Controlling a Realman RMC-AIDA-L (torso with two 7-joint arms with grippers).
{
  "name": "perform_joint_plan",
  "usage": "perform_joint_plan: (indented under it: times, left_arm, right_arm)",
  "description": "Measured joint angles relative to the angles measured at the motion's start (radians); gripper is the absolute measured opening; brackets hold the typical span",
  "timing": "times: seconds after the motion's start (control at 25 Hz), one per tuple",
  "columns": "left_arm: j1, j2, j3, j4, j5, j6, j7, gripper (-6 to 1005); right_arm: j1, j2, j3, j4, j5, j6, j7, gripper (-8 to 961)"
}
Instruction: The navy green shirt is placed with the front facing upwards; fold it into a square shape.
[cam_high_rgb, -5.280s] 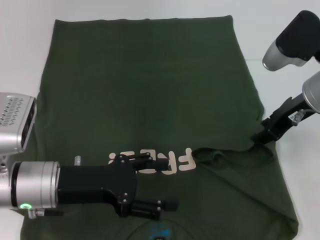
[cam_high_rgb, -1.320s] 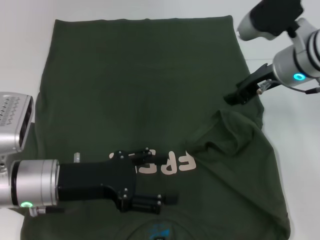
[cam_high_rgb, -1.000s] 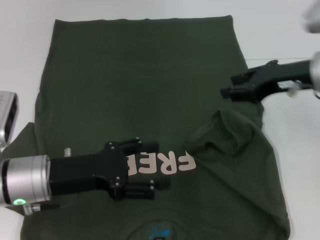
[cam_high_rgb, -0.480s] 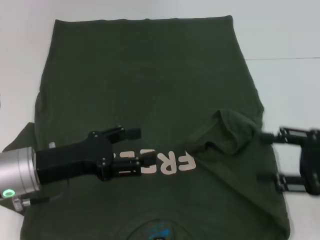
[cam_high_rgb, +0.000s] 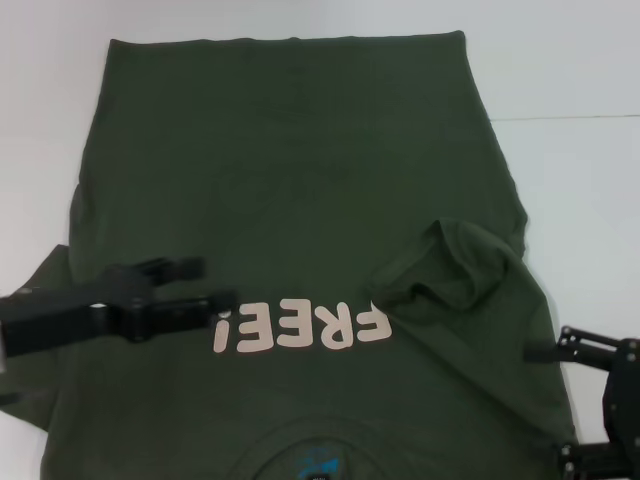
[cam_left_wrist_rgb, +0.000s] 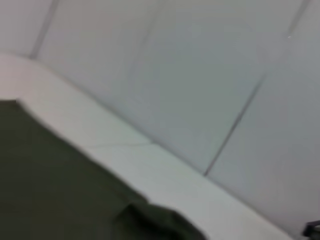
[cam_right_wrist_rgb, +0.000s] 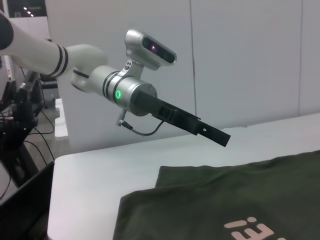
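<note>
Navy green shirt (cam_high_rgb: 290, 190), flat, right sleeve folded inward.

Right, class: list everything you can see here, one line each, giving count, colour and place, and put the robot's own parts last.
navy green shirt: one, dark olive green with pale "FREE!" lettering, spread front up across the table, right sleeve folded in over the body.
table: one, white, under and around the shirt.
wall panels: several, pale grey, behind the table.
left hand: one, black, open, over the shirt's left side.
right hand: one, black, open, at the shirt's near right edge.
</note>
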Motion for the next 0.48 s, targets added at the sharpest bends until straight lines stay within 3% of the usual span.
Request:
perform_joint_plan:
  times: [0.32, 0.48]
  left_arm:
    - [0.037, 0.001, -0.055, 0.342, 0.182, -0.007, -0.337, 933]
    - [0.038, 0.006, -0.101, 0.429, 0.263, -0.007, -0.453, 933]
  right_arm:
    - [0.035, 0.005, -0.017, 0.079, -0.022, 0.008, -0.032, 947]
    - [0.056, 0.008, -0.036, 0.099, -0.023, 0.016, -0.035, 947]
